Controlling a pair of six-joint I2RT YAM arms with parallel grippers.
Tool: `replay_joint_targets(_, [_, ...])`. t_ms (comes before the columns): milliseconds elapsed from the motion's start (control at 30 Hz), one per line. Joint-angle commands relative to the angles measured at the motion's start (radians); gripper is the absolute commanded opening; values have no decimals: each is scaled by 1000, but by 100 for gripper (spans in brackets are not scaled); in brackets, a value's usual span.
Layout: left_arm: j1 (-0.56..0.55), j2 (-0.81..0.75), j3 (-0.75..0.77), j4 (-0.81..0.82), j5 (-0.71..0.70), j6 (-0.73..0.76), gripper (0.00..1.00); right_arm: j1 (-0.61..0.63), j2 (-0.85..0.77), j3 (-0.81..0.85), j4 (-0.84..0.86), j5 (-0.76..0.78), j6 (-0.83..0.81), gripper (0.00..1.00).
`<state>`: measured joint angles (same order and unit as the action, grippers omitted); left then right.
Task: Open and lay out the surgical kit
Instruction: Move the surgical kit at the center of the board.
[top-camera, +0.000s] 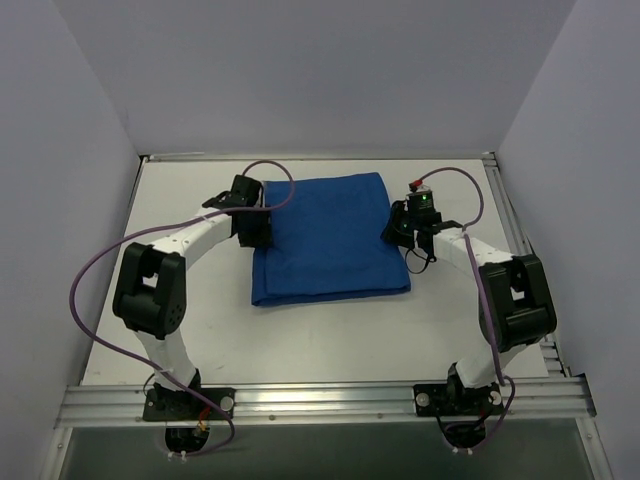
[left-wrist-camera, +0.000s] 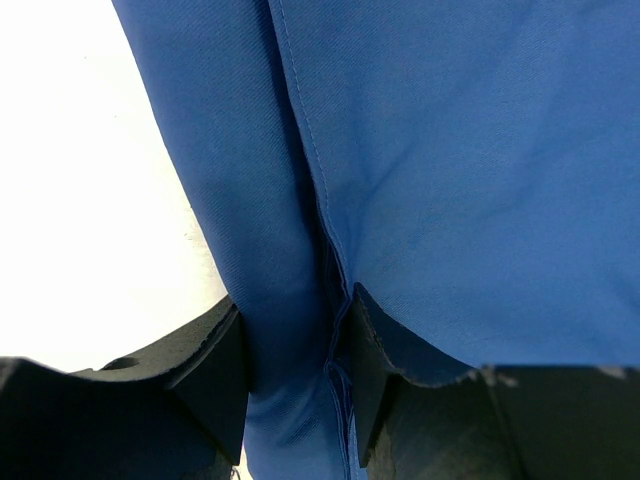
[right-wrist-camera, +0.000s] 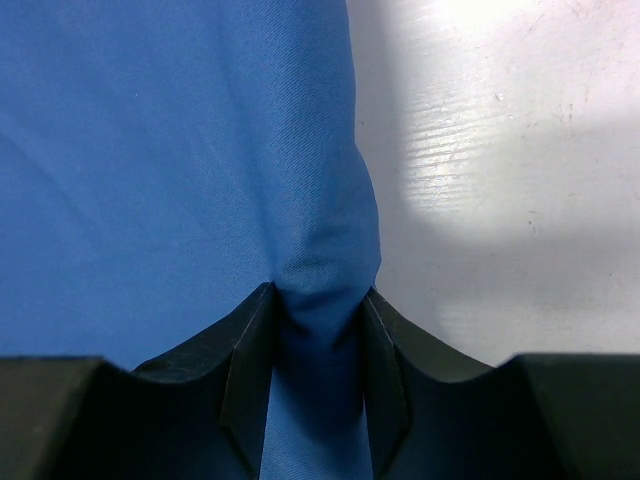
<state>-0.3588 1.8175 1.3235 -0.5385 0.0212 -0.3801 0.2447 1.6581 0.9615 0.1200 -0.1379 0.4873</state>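
I see left gripper (left-wrist-camera: 295, 370) and right gripper (right-wrist-camera: 318, 340) each pinching a blue cloth (top-camera: 330, 240) fold; I'd lift evenly, pull apart slowly, no dragging.

I see a robotics lab cell: bare walls (top-camera: 320, 70) boxing a white counter (top-camera: 320, 340), aluminium mounting rail (top-camera: 320, 402) along its near edge.

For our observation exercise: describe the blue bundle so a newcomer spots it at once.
On the white table, look to the middle. The blue cloth bundle lies there, a folded rectangle pinched by the left tool and right tool. It alone is blue and soft.
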Motion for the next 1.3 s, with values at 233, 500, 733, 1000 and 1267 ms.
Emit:
replay_joint_targets(233, [23, 29, 80, 9, 28, 70, 28, 25, -23, -30, 15, -35, 20, 21])
replay_joint_targets(500, [29, 58, 109, 2, 33, 79, 32, 30, -35, -41, 15, -23, 37, 21])
replay_joint_targets(733, [40, 45, 134, -28, 37, 67, 49, 31, -46, -30, -8, -2, 19, 39])
replay_joint_targets(1000, [46, -69, 209, -147, -87, 29, 83, 36, -150, 120, -203, 119, -79, 73])
replay_joint_targets(1267, [57, -256, 283, -244, -187, -31, 94, 211, -230, 232, -275, 257, -147, 85])
